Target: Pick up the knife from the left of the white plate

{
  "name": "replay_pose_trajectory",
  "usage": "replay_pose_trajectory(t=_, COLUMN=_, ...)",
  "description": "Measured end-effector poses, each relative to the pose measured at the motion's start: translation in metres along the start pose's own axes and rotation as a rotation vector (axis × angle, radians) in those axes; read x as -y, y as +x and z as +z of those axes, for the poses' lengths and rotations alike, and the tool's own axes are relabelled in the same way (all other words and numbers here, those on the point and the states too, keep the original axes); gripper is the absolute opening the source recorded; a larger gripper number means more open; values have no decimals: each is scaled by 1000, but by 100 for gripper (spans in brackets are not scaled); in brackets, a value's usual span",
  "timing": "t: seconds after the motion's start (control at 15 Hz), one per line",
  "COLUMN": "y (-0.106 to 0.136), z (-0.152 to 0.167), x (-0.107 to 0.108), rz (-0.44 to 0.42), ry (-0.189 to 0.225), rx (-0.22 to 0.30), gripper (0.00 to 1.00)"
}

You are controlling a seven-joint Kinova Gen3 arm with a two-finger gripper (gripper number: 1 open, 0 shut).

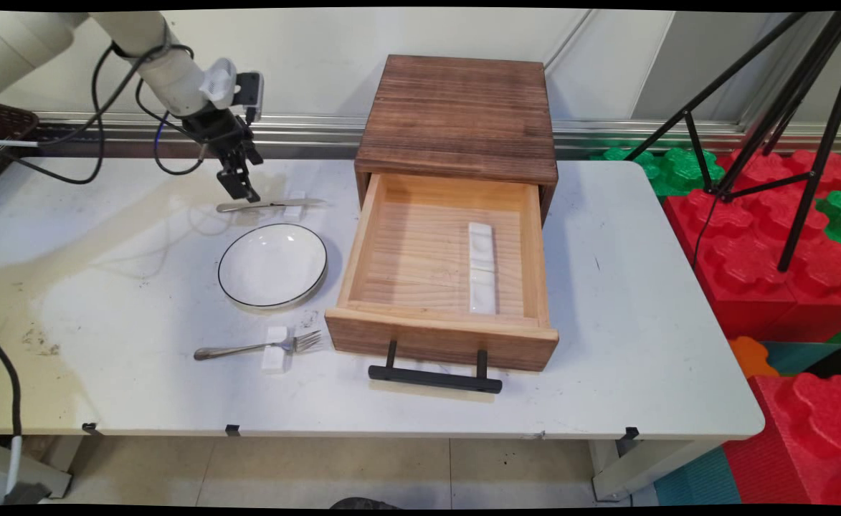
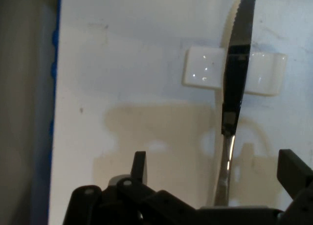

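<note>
White bench (image 1: 105, 287) fills the main view; the fingers (image 1: 242, 188) hang just above the handle end of a knife (image 1: 269, 205) lying across a small white rest (image 1: 294, 209); a plate (image 1: 272, 266) sits nearby. Hand view: 2 fingers (image 2: 139, 167) stand wide apart, gripping nothing; knife (image 2: 234, 88) between them, rest (image 2: 205, 72) beyond.

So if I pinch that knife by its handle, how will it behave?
The knife looks like polished metal, so probably stiff but slippery. Its blade lies across a small white rest, so it may pivot or tip off when the open gripper lifts the handle.
</note>
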Motion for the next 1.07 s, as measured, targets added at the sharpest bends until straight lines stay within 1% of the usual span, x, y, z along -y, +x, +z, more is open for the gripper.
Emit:
replay_pose_trajectory(t=0.2, y=2, z=12, x=4, rz=9, ry=-29, rx=0, gripper=100)
replay_pose_trajectory(t=0.47, y=3, z=23, x=8, rz=11, ry=-55, rx=-2, gripper=100)
replay_pose_trajectory(t=1.07, y=3, z=41, x=13, rz=21, ry=-95, rx=-5, gripper=100)
